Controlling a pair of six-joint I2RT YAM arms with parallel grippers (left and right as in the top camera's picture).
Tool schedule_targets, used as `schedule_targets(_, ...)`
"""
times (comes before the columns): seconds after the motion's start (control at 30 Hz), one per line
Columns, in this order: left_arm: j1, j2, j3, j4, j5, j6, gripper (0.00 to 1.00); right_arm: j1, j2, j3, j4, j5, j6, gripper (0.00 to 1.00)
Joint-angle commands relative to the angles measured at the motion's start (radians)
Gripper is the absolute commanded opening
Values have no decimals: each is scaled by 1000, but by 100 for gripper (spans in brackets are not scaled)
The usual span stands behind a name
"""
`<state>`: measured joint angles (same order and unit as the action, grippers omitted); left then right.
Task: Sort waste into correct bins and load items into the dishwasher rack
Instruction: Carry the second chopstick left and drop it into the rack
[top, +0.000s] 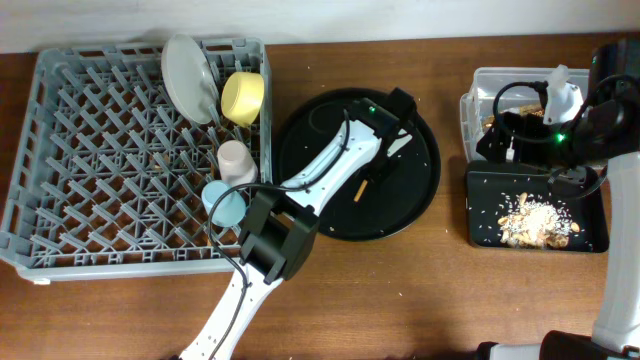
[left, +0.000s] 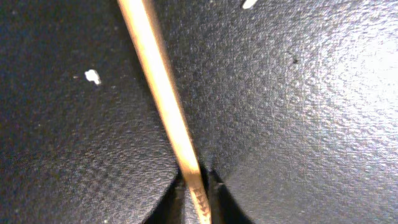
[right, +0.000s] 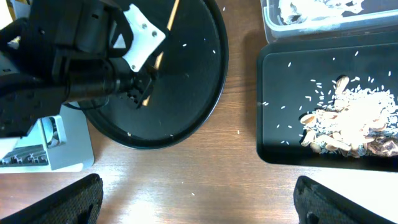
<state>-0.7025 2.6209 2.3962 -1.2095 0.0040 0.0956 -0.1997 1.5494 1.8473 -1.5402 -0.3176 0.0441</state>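
My left gripper (top: 375, 172) is low over the round black tray (top: 415, 205), shut on a thin wooden chopstick (left: 163, 93) near one end. It also shows in the right wrist view (right: 140, 90), with the chopstick (right: 173, 14) slanting up past it. My right gripper (right: 199, 205) is open and empty, high near the bins (top: 505, 135). The grey dishwasher rack (top: 90, 150) holds the grey-green plate (top: 188, 75), yellow bowl (top: 243, 96), pink cup (top: 237, 160) and light-blue cup (top: 226, 203). The clear tub (top: 480, 85) holds white tissue (right: 311, 9). The flat black tray (top: 590, 240) holds beige food scraps (top: 535, 222).
Rice grains lie scattered on the round black tray (right: 199, 74) and on the flat black tray (right: 273, 93). Bare wooden table (top: 400, 290) lies in front of the trays. The left arm's white link (top: 330, 160) crosses the round tray's left side.
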Motion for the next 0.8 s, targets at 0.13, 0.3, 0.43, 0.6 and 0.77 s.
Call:
schedule_targets(0.13,-15,49,-43,-11,33,3,1,-4,1,-2,0,9,-11,98)
schedule_targets(0.3,-10,47,90,-106,5,3,1,-4,1,-2,0,9,-11,98)
schedule_targets(0.43,6,47,317,-245,-53,3,0,-4,1,-2,0,9,-11,98)
schedule_targets(0.6,79,47,598,-434,-53,-30,0,-4,1,-2,0,9,-11,99)
schedule_targets(0.77,179,-26,668,-479,-34,-59,0,-4,1,-2,0,9,-11,98)
